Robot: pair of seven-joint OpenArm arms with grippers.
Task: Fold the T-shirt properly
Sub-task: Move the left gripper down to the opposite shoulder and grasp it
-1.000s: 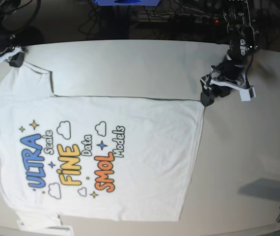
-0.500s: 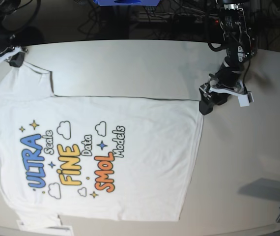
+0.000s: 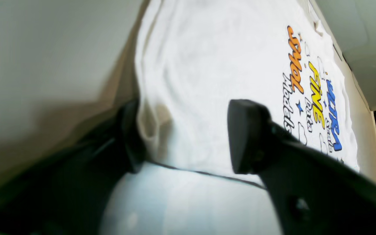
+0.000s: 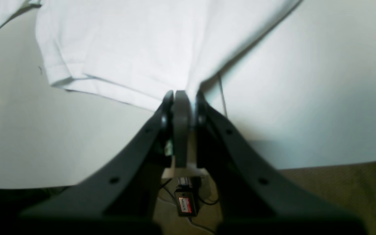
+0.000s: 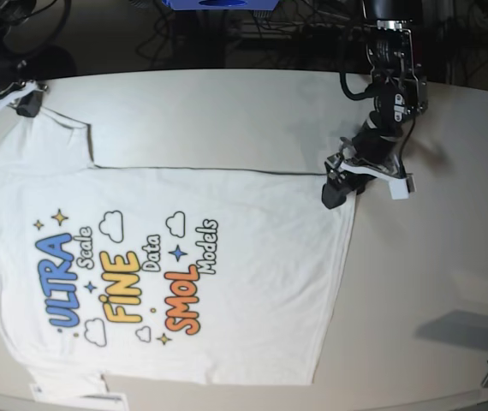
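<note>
Pale table fills the base view; the T-shirt lies flat, print up, across its left and centre. At upper left the right gripper is clamped on a sleeve. At upper right the left gripper straddles the hem corner, jaws apart.

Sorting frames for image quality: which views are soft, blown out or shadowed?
Left wrist: the end effector fingers are blurred, the T-shirt overexposed, print legible. Right wrist: the end effector is dark, the cloth glaring and featureless. Base: sharp, evenly lit; the table carries soft shadows.
</note>
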